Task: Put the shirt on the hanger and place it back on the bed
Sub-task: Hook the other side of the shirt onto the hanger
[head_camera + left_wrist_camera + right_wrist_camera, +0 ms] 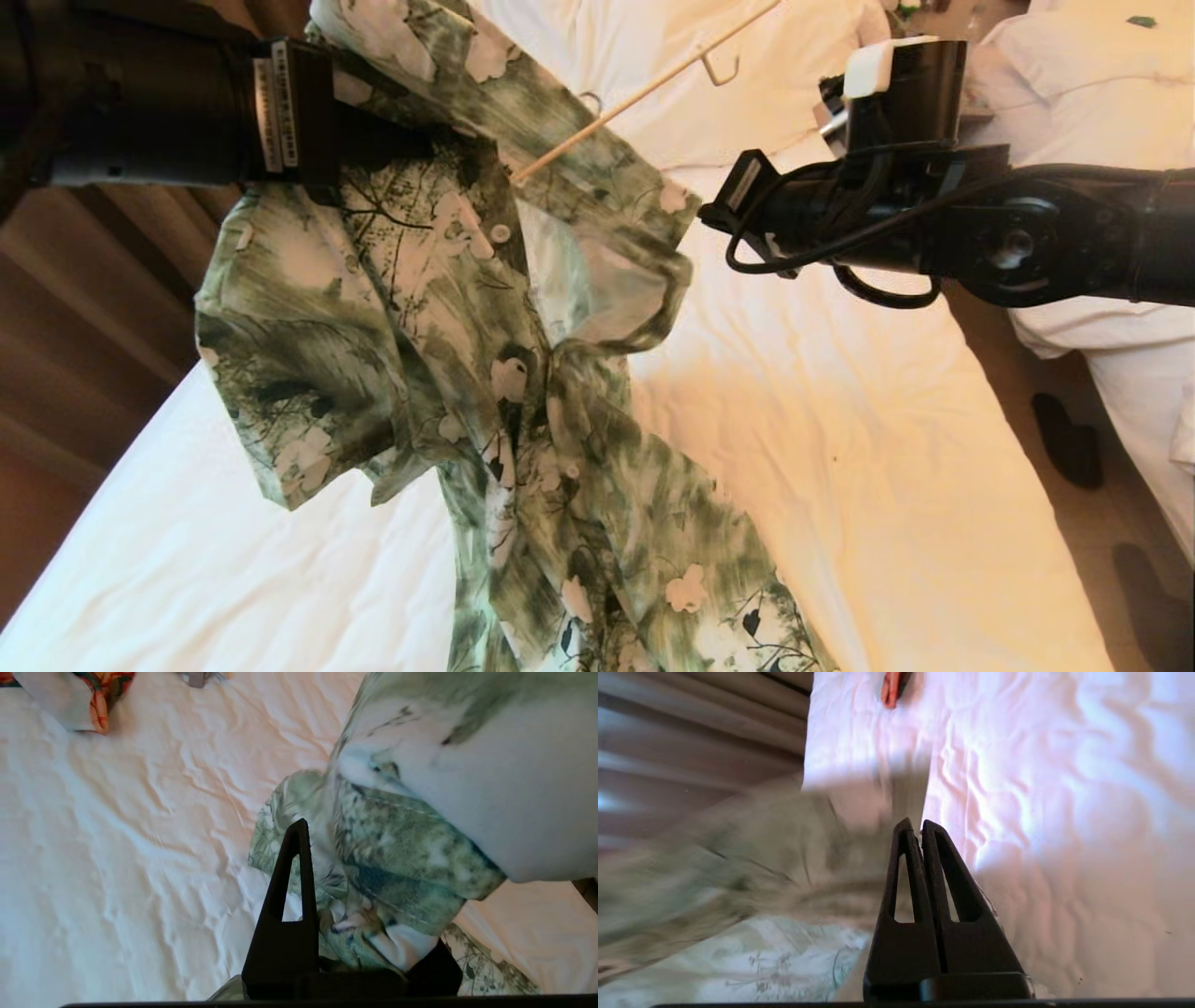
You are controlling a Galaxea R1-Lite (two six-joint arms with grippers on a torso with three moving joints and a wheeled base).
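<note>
Bedroom scene: the bed (868,448), spread with a lightly wrinkled white sheet, fills the field, with a second bed (1092,121) to the right and striped curtains on the left. The shirt (448,327) hangs in the air above the sheet, its hem trailing down toward the near edge. The left end effector (364,896) is clenched on a fold of the shirt near the collar and carries its weight. The hanger (644,89), a thin cream rod, runs diagonally from the upper right down into the shirt's neck opening, so one end already lies inside the garment. The right end effector (920,830), fingers pressed together, is clear of that rod. The hanger's long axis points from the right arm toward the left; feeding it further into the far shoulder likely falls to the right arm.
</note>
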